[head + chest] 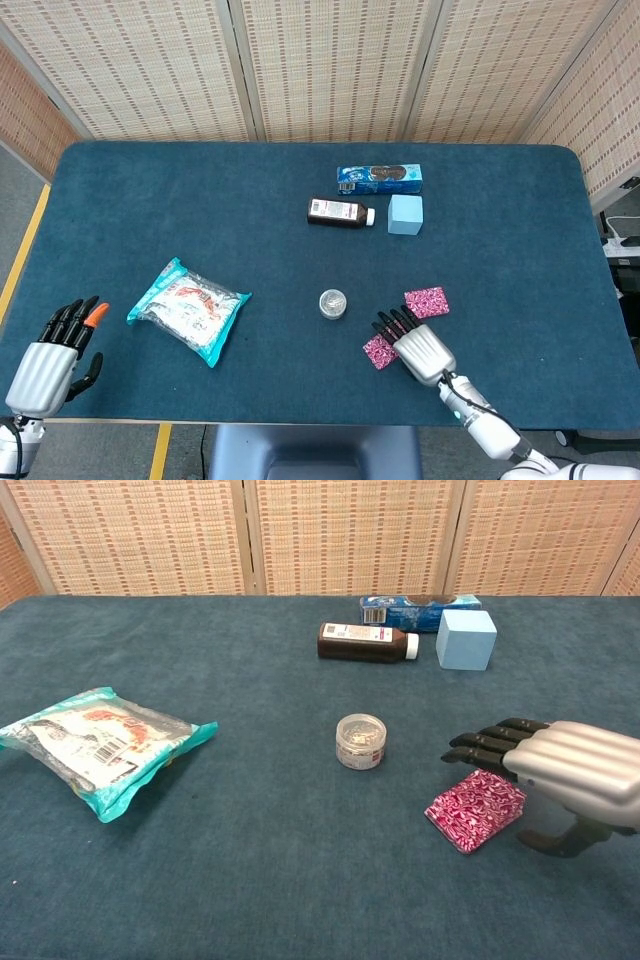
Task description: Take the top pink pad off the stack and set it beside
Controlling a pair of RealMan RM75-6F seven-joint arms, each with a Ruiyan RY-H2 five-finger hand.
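Lying flat on the blue counter (200,200) — one pink pad (379,351), just left of the right robot hand (418,345), near the front edge. Hovering over that pad's right edge, fingers (487,742) stretched out straight and apart, gripping nothing; palm facing down in the chest view, thumb hanging below. Hard telling whether the fingertips are brushing the pad or floating just above it.

Resting a little further back and to the right — a second pink pad (427,301), seen only in the head view, apart from the first and not stacked on it.

Sitting just left of both pads: a small round clear jar (361,742). Lying well behind it, a brown bottle (366,642) on its side, with a light blue cube (466,639) just to its right and a blue biscuit box (420,610) behind the two. Lying far to the left, a teal snack bag (100,745).

Waiting at the counter's front left corner — the left robot hand (48,362), fingers extended and slightly spread, holding nothing, one fingertip showing orange.
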